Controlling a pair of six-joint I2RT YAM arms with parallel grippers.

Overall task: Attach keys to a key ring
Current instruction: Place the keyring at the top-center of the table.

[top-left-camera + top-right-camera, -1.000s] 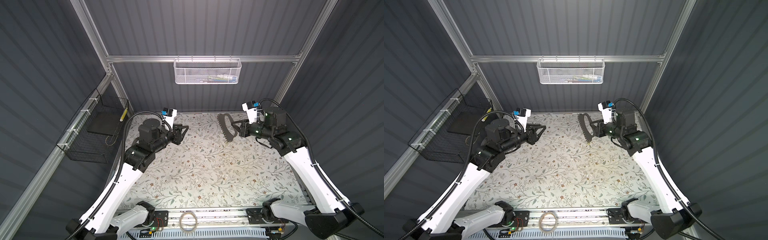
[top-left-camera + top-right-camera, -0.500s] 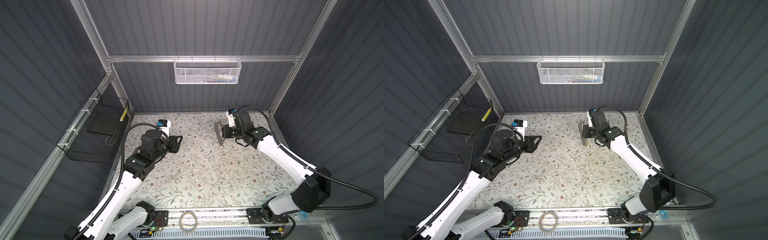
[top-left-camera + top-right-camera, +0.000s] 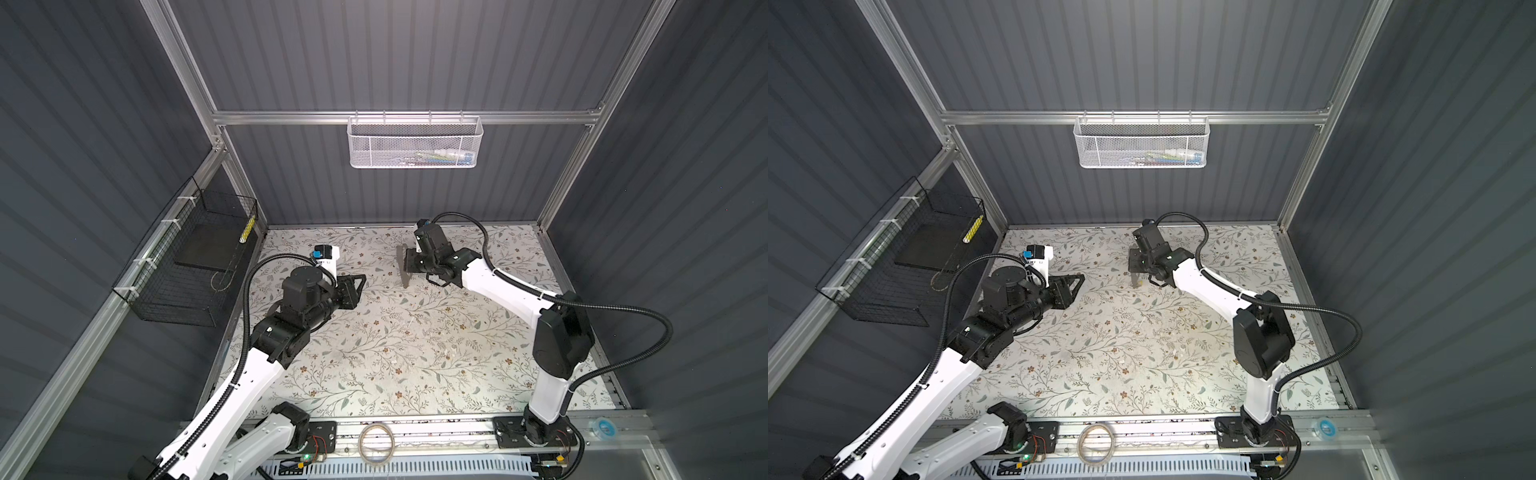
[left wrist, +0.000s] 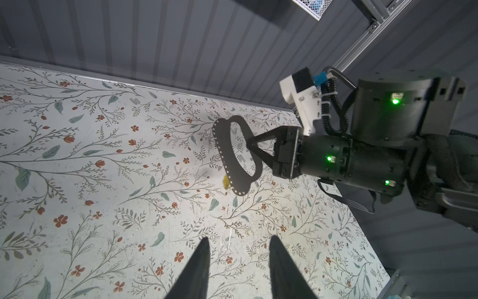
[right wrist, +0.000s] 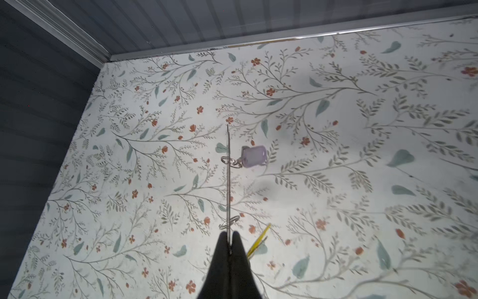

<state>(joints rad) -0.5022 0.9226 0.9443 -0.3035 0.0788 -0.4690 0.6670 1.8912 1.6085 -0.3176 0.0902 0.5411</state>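
The right gripper (image 5: 229, 239) is pressed together on the flat dark grey oval key ring (image 4: 227, 155), pinching its rim at one long side; in the right wrist view the loop appears edge-on as a thin line running out from between the fingertips (image 5: 219, 248); in the left wrist view it stands upright on edge over the table, broader end uppermost, with a row of small pale dots along its outer edge; contact between its lower end and the surface cannot be determined. The small key with the pale lilac plastic head (image 5: 254, 156) hangs just beside the loop, joined to it through small metal split rings (image 5: 234, 163), clear of the surface; the small key with the bright yellow plastic head (image 5: 258, 239) sits near the lower end of the loop, away from the fingertips; its link to the loop is not discernible. The left gripper (image 4: 240, 239) is spread with nothing between its fingers (image 4: 200, 266), pointed towards the loop and well apart from it. In both top views the arms face each other across the rear half of the floral-patterned table (image 3: 415, 353); a white mesh basket (image 3: 413, 143) hangs on the back wall; a black wire basket (image 3: 187, 266) hangs on the side wall by the left arm; a translucent tan tape roll (image 3: 376, 442) lies on the front rail.
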